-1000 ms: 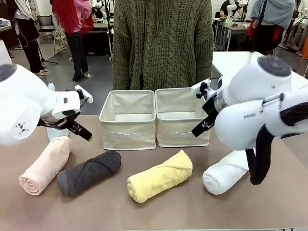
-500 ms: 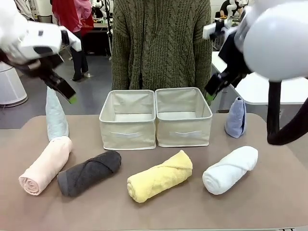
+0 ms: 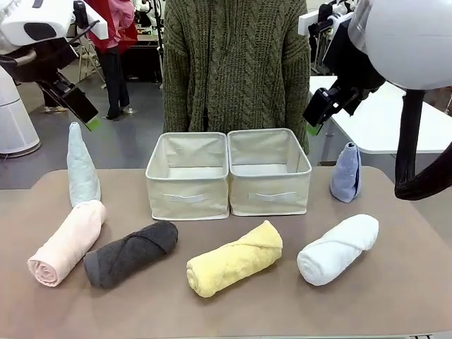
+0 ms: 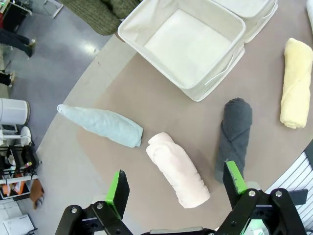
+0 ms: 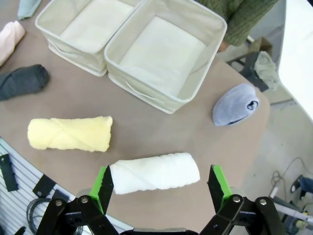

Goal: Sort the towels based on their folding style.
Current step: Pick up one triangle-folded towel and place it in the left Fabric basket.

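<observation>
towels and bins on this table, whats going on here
Sorting has not started. The rolled pink towel, dark grey towel, yellow towel and white towel lie in a row before two empty cream fabric bins. A mint green towel and a light blue towel, folded to a point, stand at the table ends. The left end effector and right end effector hang open above, holding nothing. A person stands behind the bins.

Yellow towel [image 3: 234,258], cream bins [image 3: 188,185]
</observation>
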`<state>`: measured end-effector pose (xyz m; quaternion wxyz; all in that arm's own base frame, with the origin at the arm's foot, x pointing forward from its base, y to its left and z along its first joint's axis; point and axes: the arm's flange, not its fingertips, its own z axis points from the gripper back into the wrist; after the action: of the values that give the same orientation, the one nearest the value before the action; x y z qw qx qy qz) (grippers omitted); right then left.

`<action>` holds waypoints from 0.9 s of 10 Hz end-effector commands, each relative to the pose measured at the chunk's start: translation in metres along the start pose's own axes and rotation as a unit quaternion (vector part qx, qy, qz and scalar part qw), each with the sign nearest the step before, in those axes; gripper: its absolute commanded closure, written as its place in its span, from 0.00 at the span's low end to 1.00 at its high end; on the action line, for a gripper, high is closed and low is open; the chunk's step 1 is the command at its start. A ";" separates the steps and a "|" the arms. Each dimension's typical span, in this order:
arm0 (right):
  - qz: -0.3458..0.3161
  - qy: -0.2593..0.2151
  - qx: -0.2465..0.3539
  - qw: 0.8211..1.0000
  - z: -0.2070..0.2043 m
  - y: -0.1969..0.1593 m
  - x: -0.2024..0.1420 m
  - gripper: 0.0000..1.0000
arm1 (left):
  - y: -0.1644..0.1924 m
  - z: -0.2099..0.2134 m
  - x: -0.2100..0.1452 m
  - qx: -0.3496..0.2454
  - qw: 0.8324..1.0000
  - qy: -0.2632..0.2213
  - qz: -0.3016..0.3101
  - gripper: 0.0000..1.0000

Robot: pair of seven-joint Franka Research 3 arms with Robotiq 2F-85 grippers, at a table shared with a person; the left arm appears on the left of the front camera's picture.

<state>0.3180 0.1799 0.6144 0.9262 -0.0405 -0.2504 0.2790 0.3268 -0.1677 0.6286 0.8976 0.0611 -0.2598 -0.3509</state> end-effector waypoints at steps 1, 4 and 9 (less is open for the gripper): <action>0.000 -0.009 0.005 1.000 -0.005 -0.001 -0.002 0.00 | 0.002 -0.006 0.001 -0.003 1.000 -0.004 0.003 0.00; 0.034 -0.015 0.104 0.994 0.002 -0.034 -0.012 0.00 | 0.038 -0.010 -0.008 -0.115 0.992 0.001 -0.042 0.00; 0.082 -0.201 0.385 0.897 0.013 -0.215 -0.108 0.00 | 0.164 -0.014 -0.069 -0.334 0.919 -0.172 -0.122 0.00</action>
<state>0.3341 -0.0319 0.6266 0.7870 0.3021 -0.3298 0.4250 0.3767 -0.0180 0.6334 0.7665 -0.2337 -0.2807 -0.5283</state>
